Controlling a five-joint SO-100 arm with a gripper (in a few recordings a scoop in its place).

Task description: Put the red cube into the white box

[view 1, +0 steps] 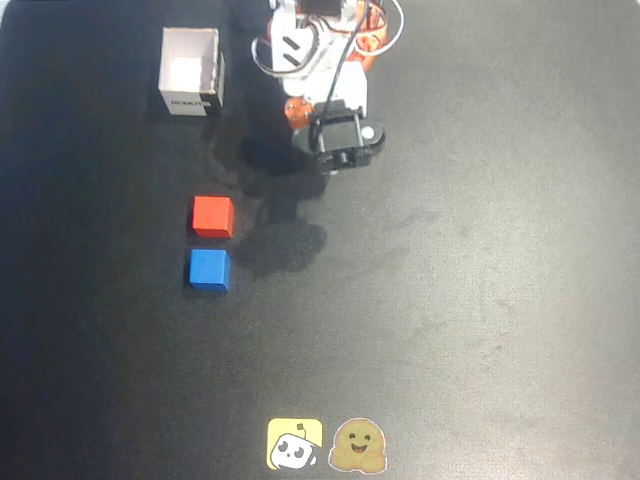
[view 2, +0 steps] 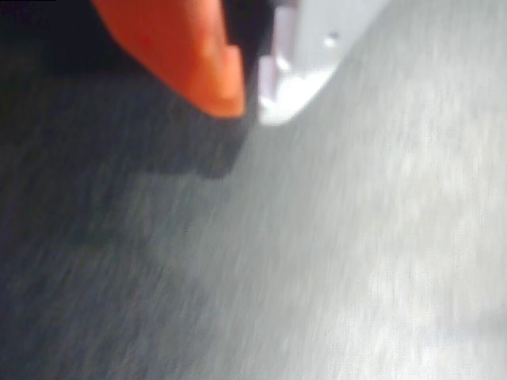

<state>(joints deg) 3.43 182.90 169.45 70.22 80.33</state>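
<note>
Presently: end effector [view 2: 252,95] nearly closed, empty | red cube [view 1: 212,216] at its 8 o'clock, box [view 1: 190,72] beyond | open wide, descend square, avoid blue cube [view 1: 208,270].

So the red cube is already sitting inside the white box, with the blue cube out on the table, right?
Not quite. The overhead view shows the red cube out on the table too, just above the blue cube in the picture. The white box holds no cube.
</note>
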